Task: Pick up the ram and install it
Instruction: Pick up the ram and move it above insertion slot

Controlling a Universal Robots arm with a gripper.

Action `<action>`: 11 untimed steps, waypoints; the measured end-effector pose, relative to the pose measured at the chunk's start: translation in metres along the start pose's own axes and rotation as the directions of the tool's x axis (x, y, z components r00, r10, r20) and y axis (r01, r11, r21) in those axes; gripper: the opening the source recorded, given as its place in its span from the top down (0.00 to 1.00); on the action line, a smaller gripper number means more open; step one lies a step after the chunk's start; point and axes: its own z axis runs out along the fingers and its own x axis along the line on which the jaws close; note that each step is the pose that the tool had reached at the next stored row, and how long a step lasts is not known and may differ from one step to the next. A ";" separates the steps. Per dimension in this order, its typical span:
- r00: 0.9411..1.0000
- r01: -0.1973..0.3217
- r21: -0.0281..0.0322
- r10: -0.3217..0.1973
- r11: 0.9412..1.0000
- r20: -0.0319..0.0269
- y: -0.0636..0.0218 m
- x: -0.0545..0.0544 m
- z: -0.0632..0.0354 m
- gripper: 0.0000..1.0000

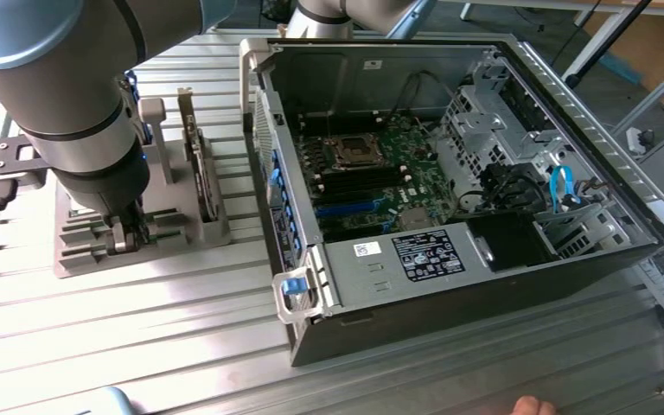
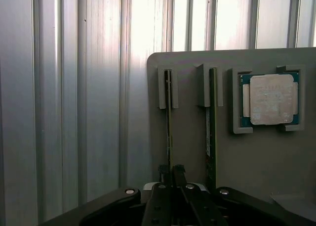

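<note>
Jaws stand narrow, pinched on the ram (image 2: pixel 169 122), a long thin green circuit-board stick. It stands on its edge in a slot of the flat grey plastic holder (image 2: pixel 256 157) on the ribbed silver metal table (image 1: pixel 136 328). We think it is not lifted yet, so moving it to the open dark metal computer case (image 1: pixel 344 298) and pushing it in is all left. A second thin green stick (image 2: pixel 211 132) stands just beside. Slot walls hug both. Straight up looks free, but the case walls are tall.
</note>
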 end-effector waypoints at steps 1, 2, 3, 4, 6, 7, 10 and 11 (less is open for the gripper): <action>1.000 0.000 0.000 0.000 1.000 0.000 0.0000 0.000 0.0000 0.86; 1.000 0.000 0.000 0.000 1.000 0.000 0.0000 0.000 -0.0001 0.86; 1.000 0.000 0.000 0.000 1.000 0.000 -0.0001 0.000 -0.0004 0.86; 1.000 0.000 0.000 0.000 1.000 0.000 -0.0001 0.000 -0.0010 0.86; 1.000 0.000 0.000 0.000 1.000 0.000 -0.0001 0.000 -0.0021 0.86; 1.000 0.000 0.000 0.000 1.000 0.000 -0.0002 0.000 -0.0030 0.86; 1.000 0.000 0.000 0.000 1.000 0.000 -0.0006 0.000 -0.0057 0.86; 1.000 0.000 0.000 0.000 1.000 0.000 -0.0007 0.000 -0.0068 0.86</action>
